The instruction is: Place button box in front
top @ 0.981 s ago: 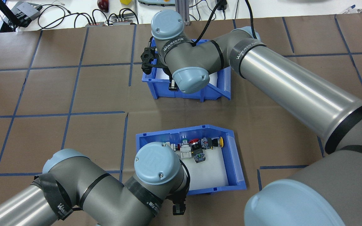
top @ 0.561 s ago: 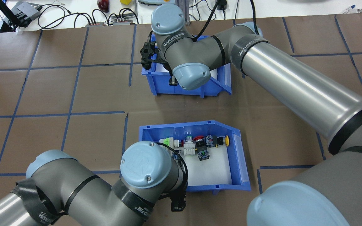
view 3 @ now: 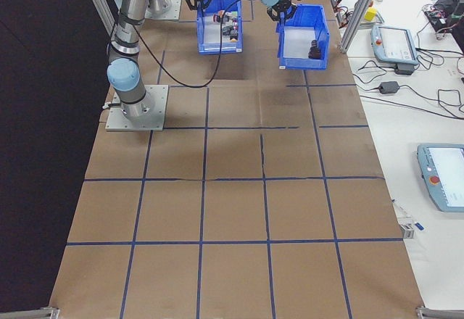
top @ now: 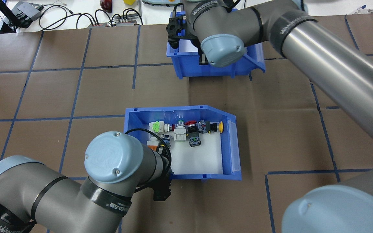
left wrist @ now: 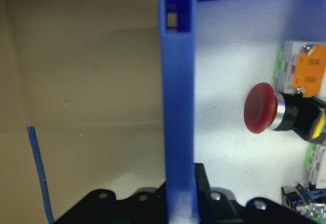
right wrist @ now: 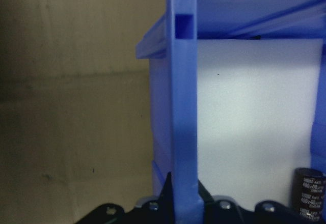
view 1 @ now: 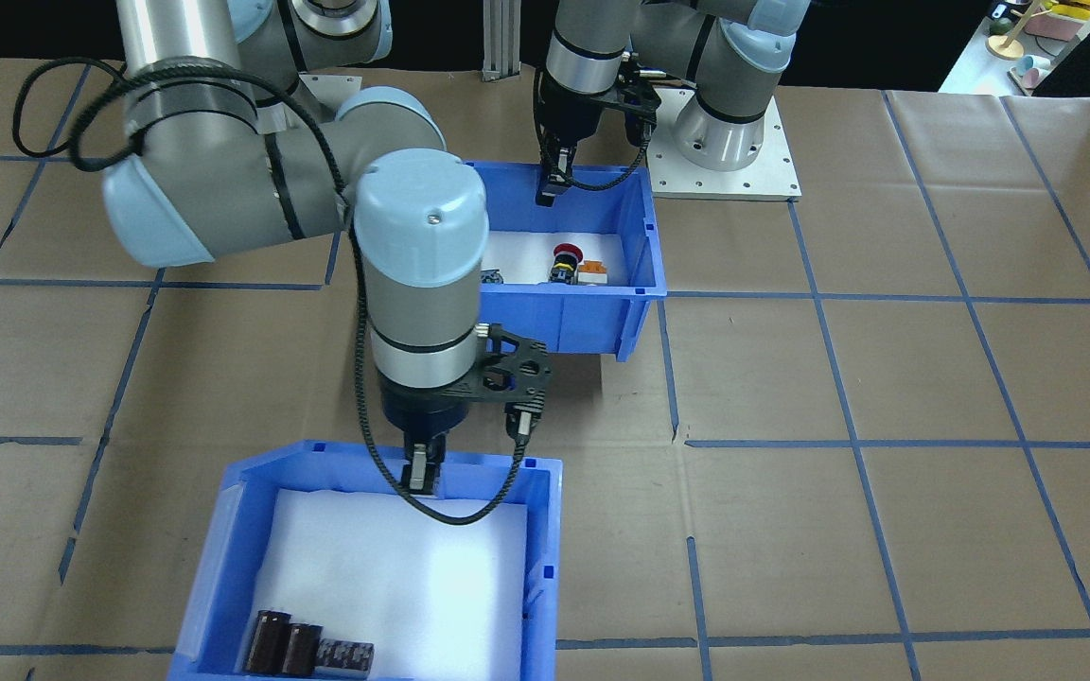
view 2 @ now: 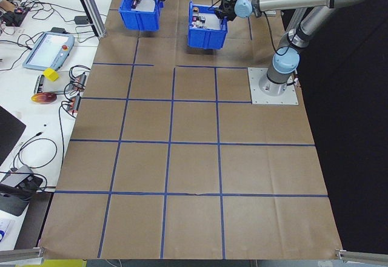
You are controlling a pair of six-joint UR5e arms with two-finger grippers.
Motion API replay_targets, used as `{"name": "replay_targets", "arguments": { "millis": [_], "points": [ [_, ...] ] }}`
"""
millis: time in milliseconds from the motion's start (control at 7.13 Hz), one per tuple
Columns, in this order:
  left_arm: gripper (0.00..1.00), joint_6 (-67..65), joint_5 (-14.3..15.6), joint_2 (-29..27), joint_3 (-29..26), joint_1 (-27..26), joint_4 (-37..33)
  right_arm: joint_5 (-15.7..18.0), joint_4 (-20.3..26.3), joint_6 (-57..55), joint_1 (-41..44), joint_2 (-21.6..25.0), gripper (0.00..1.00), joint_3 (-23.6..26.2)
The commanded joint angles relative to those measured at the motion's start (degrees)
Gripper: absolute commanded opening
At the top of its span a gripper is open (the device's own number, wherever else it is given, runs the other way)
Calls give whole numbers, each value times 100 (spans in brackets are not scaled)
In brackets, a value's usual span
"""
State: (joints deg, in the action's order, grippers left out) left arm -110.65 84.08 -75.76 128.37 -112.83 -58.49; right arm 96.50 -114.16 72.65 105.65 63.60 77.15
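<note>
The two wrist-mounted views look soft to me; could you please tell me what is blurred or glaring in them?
Left wrist-mounted: the button box wall is blurred up close, and the red mushroom-head button is also soft. Right wrist-mounted: the other blue bin wall is smeared, its white foam liner is washed out by bright light, and the dark cylinder label is only partly readable.

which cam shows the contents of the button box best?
Overhead exterior: the button box lies open, its switches spread in a row on white foam. Front-facing shows only a few past the wall and the right arm. Left wrist shows one red mushroom head close up. Side views: too small.
</note>
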Motion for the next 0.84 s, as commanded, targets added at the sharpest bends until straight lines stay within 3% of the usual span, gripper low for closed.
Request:
{"name": "replay_targets", "arguments": {
  "millis": [0, 280, 421, 561, 701],
  "points": [
    [0, 1006, -136, -8, -39, 1056, -101, 18, 516, 1220, -753, 415, 12, 98],
    [0, 1474, -260, -480, -564, 1395, -101, -25, 588, 2467, -1587, 932, 12, 613],
    [0, 1467, -269, -1067, -941, 1395, -49, -95, 580, 2865, -1948, 1275, 11, 1034],
    [0, 1467, -278, -1603, -1432, 1369, -31, -488, 580, 3043, -2352, 1635, 11, 1543],
    [0, 1476, -295, -2026, -1864, 1352, -22, -587, 562, 3376, -2678, 1986, 11, 2009]
  ]
}}
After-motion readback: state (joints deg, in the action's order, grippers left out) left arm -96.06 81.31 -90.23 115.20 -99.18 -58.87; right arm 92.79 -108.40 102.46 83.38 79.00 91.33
